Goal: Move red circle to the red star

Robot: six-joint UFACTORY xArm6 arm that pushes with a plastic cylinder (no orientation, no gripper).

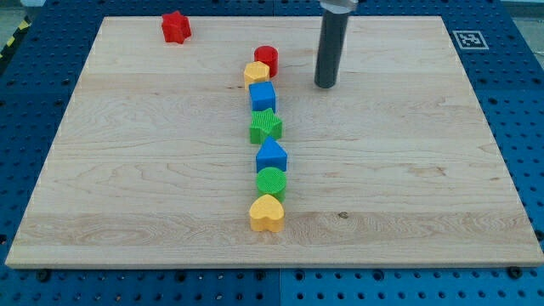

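The red circle point(267, 59) stands near the view's top centre, at the top of a column of blocks and touching the yellow hexagon point(256, 74) below it. The red star point(176, 27) lies apart at the view's top left, well to the left of the circle. My tip point(325, 85) rests on the board to the right of the red circle and slightly lower, with a clear gap between them.
Below the yellow hexagon the column runs down the board's middle: a blue cube point(263, 96), a green star point(266, 126), a blue triangle, a green circle point(272, 182), a yellow heart point(267, 212). The wooden board point(127, 170) lies on a blue pegboard.
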